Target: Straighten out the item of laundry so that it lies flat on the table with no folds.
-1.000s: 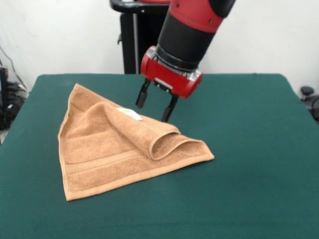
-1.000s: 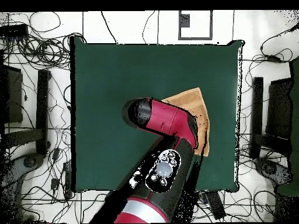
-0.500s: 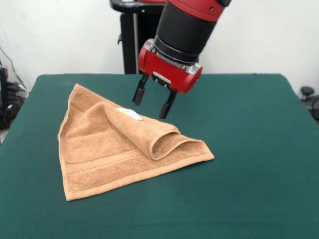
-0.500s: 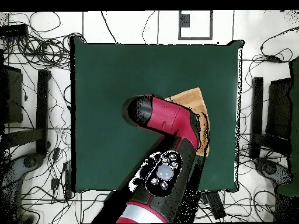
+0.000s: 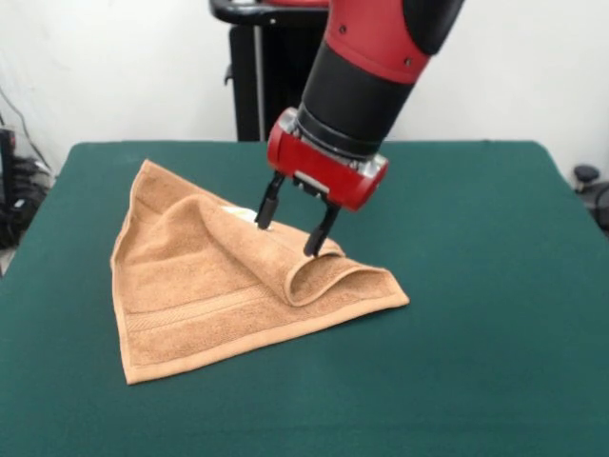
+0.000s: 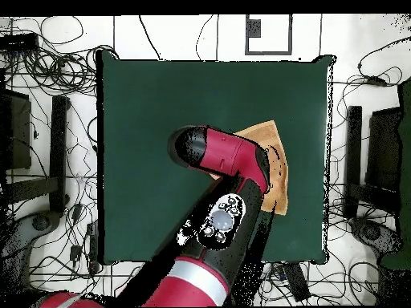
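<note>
In the front view the dark green worktop point(image 5: 476, 362) fills the foreground, bare along its nearest edge; on its left half lies the orange-tan terry towel point(image 5: 190, 295), roughly triangular in outline because one part is folded back over the rest; its nearest corner points toward the camera at lower left, and a woven border band runs along the near edge just inside the hem; another corner reaches out to the right and lies flat on the felt. Further back, the folded-over flap forms a raised ridge running diagonally across the towel and ends in a rounded loop standing up from the layer beneath; a small white tag point(image 5: 243, 213) shows on the flap's upper edge. The claw point(image 5: 289, 228) is open, its two black fingers point(image 5: 266, 206) spread apart; whether the tips press into the cloth cannot be told. Behind it the red and black arm point(image 5: 366, 76) slants up and out of the picture; in the overhead view the arm point(image 6: 229, 156) covers much of the towel point(image 6: 273, 148), which lies toward the right side of the worktop point(image 6: 160, 104).
</note>
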